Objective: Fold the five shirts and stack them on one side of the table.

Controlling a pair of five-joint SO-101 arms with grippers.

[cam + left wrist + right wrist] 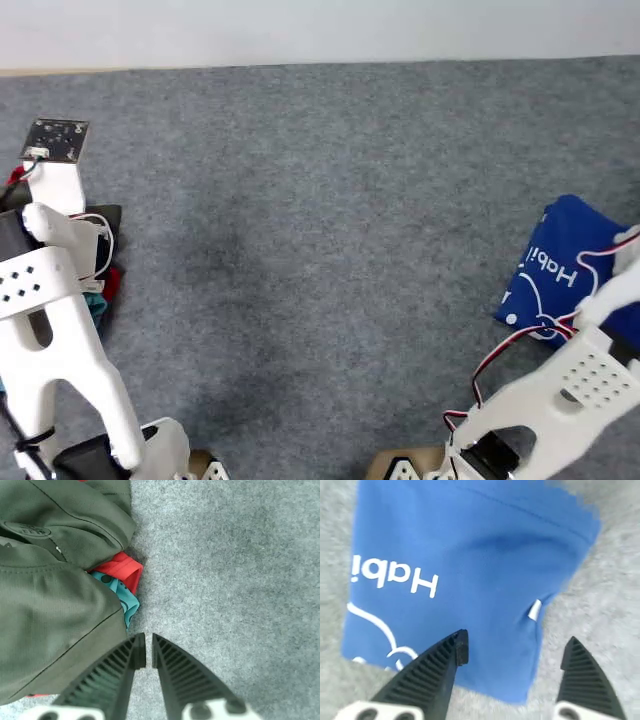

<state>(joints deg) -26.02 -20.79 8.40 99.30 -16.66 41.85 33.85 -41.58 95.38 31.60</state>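
A stack of folded shirts lies at the table's left edge: a dark olive shirt (pixel 55 590) on top, a red one (pixel 120 569) and a teal one (pixel 122 600) peeking out beneath. My left gripper (pixel 148 652) hangs shut just beside that stack, over bare carpet. The stack's dark, red and teal edges (pixel 105 275) show past the left arm in the high view. A blue shirt (pixel 565 265) with white print lies folded at the right edge. My right gripper (pixel 515 652) stands open above the blue shirt (pixel 470 565), one finger over the cloth, the other over the grey surface.
Grey carpet-like table cover (pixel 330 220) spans the wide middle between the two arms. A white strip runs along the far edge (pixel 320 30). The white arm bodies (pixel 60 330) stand at the near left and near right (pixel 570 390).
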